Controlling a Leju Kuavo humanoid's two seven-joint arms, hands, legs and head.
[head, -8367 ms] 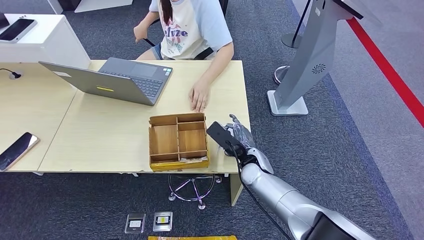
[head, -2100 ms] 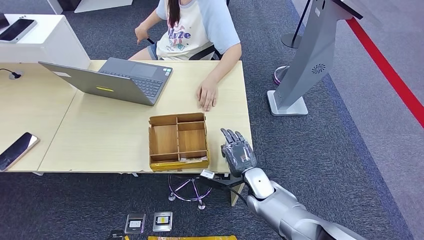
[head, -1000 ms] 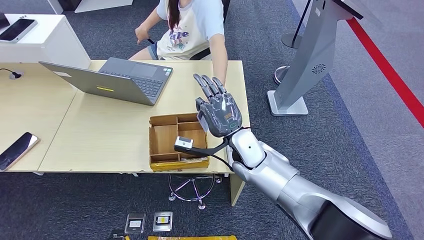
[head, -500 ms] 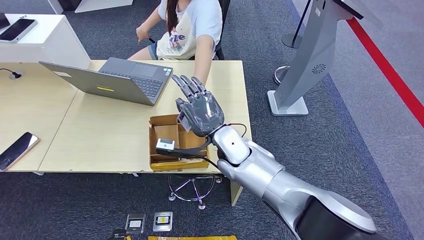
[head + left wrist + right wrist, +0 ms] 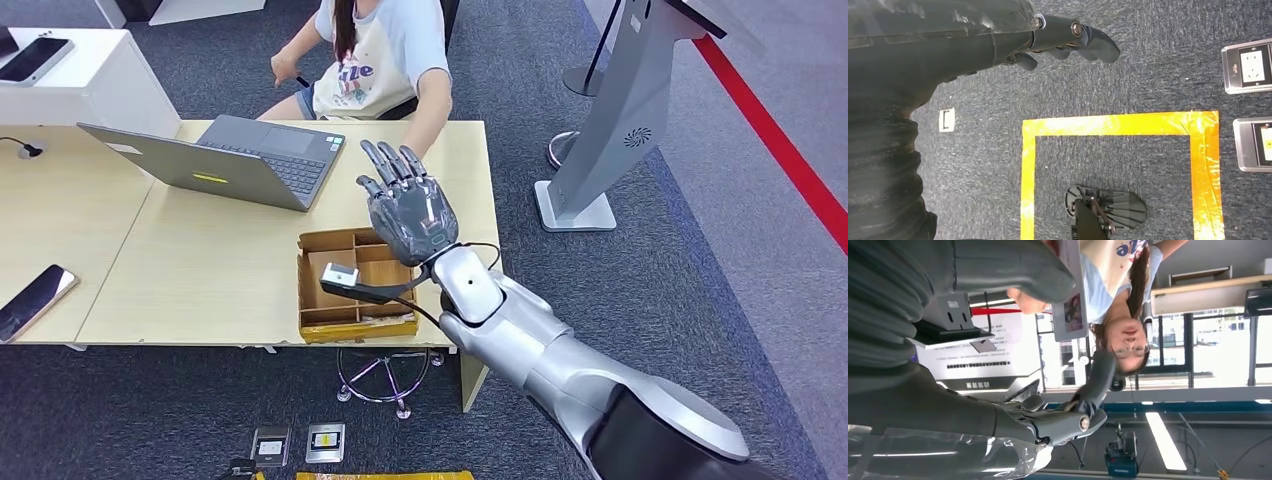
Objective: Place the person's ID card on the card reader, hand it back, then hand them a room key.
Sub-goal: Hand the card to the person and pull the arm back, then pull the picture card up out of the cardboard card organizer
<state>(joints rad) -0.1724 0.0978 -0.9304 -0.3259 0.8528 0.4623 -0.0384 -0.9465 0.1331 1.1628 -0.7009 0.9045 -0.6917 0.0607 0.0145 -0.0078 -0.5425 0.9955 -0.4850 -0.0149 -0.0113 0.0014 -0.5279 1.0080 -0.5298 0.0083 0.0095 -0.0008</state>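
The right hand (image 5: 410,215) pinches the ID card (image 5: 1070,295) under its thumb, raised over the cardboard box (image 5: 312,300) toward the person (image 5: 385,55).

You can read just a bit of text. Person's white shirt (image 5: 375,50), top middle of the head pic: purple letters "…ize", part hidden by hair. Same shirt, top of the right wrist pic: "ze". White sign (image 5: 993,357), left middle there: rows of print, too small to read.
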